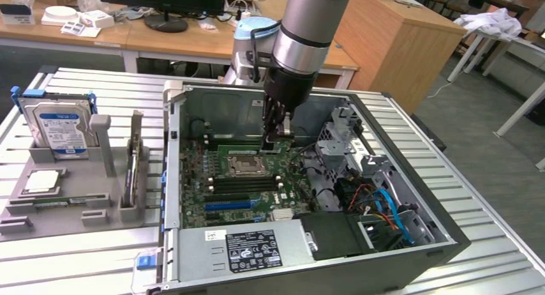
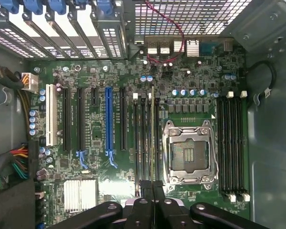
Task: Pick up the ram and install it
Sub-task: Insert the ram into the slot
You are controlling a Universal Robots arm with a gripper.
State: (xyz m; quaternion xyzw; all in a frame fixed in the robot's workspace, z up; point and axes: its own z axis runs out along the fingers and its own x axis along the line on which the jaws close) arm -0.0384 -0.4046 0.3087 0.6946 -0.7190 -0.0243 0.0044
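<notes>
Ram (image 2: pixel 152 138) in claw (image 2: pixel 152 186) over motherboard (image 2: pixel 66 71)

Silver-grey arm (image 1: pixel 307 20), pale-blue joint caps (image 1: pixel 251 25); black, screw-studded hand (image 1: pixel 270 143).

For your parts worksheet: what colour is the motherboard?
The motherboard is green, clearest in the wrist view.

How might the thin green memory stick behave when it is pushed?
Probably stiff: the thin green memory stick looks straight, edge-on, in the end effector. Likely light, being so thin. Pinched across its thin faces only, it may tilt if pushed off-centre.
</notes>
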